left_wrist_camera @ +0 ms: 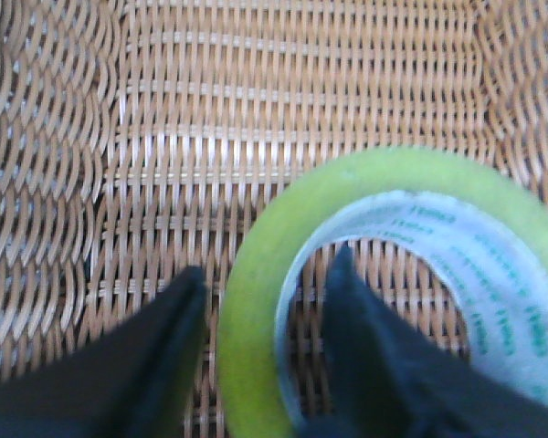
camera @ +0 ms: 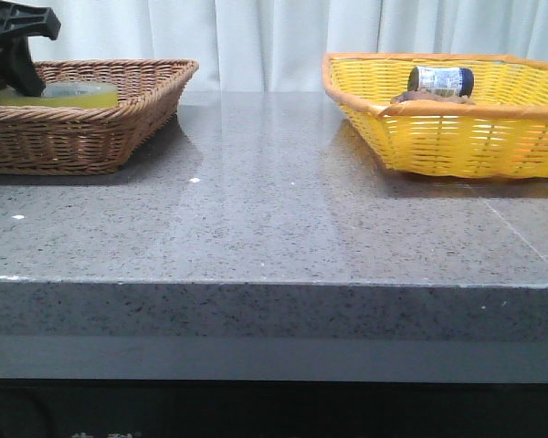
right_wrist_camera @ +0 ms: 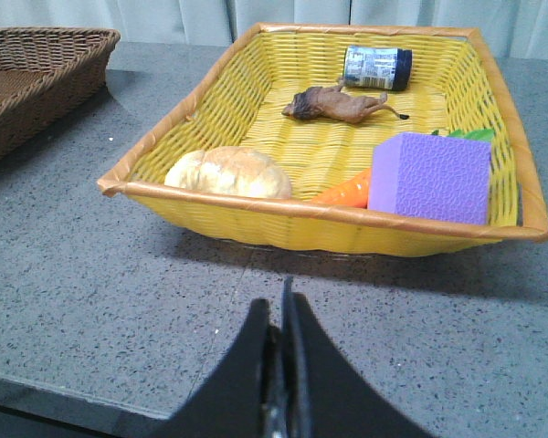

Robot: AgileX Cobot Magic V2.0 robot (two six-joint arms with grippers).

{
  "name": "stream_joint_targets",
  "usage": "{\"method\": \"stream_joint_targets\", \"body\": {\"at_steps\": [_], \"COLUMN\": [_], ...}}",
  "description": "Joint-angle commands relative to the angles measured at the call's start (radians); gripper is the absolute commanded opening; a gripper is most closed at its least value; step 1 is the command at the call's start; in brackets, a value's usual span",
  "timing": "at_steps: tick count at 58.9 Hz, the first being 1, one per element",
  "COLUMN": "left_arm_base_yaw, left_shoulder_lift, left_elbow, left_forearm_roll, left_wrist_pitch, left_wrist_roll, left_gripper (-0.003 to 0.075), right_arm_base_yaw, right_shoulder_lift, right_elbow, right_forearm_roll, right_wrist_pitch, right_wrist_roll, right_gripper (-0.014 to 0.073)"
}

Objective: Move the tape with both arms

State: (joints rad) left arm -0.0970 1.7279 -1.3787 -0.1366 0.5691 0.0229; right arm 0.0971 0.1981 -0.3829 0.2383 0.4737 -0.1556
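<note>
The yellow tape roll (camera: 73,92) lies flat in the brown wicker basket (camera: 82,137) at the far left. In the left wrist view the tape (left_wrist_camera: 256,301) shows its white core with green print. My left gripper (left_wrist_camera: 265,274) is open and straddles the roll's wall: one finger (left_wrist_camera: 164,338) outside, the other finger (left_wrist_camera: 365,328) inside the core. In the front view the left gripper (camera: 14,41) sits low over the basket. My right gripper (right_wrist_camera: 279,310) is shut and empty above the grey table, in front of the yellow basket (right_wrist_camera: 329,219).
The yellow basket (camera: 457,137) at the right back holds a blue-white labelled bottle (right_wrist_camera: 376,67), a toy lion (right_wrist_camera: 338,105), a bread roll (right_wrist_camera: 226,173), a carrot (right_wrist_camera: 347,190) and a purple block (right_wrist_camera: 429,176). The grey stone table (camera: 274,219) has a front edge near the camera.
</note>
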Motion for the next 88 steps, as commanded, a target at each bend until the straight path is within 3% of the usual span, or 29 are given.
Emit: {"method": "stream_joint_targets", "body": {"at_steps": [1, 7, 28, 55, 88], "left_arm_base_yaw": [0.002, 0.002, 0.002, 0.002, 0.002], "left_shoulder_lift": [-0.059, -0.075, -0.227, -0.573, -1.301], "left_elbow": [-0.036, -0.036, 0.004, 0.316, 0.793], "left_forearm_roll": [-0.014, -0.014, -0.014, -0.014, -0.014], "left_wrist_pitch": [-0.056, -0.067, -0.055, -0.071, -0.077], "left_wrist_roll": [-0.007, -0.007, -0.007, -0.007, -0.005], "left_gripper": [0.0438, 0.0474, 0.0450, -0.0020, -0.0020], "right_arm_base_yaw": [-0.006, -0.006, -0.006, -0.006, -0.006], "right_shoulder_lift": [0.011, 0.011, 0.011, 0.011, 0.011], "right_elbow": [-0.024, -0.024, -0.024, -0.024, -0.024], "right_forearm_roll": [0.009, 0.009, 0.009, 0.009, 0.009], "right_wrist_pitch": [-0.083, -0.083, -0.083, -0.087, -0.088], "right_wrist_roll": [0.001, 0.001, 0.001, 0.001, 0.001], "right_gripper": [-0.0075, -0.0075, -0.0075, -0.0075, -0.0075]}}
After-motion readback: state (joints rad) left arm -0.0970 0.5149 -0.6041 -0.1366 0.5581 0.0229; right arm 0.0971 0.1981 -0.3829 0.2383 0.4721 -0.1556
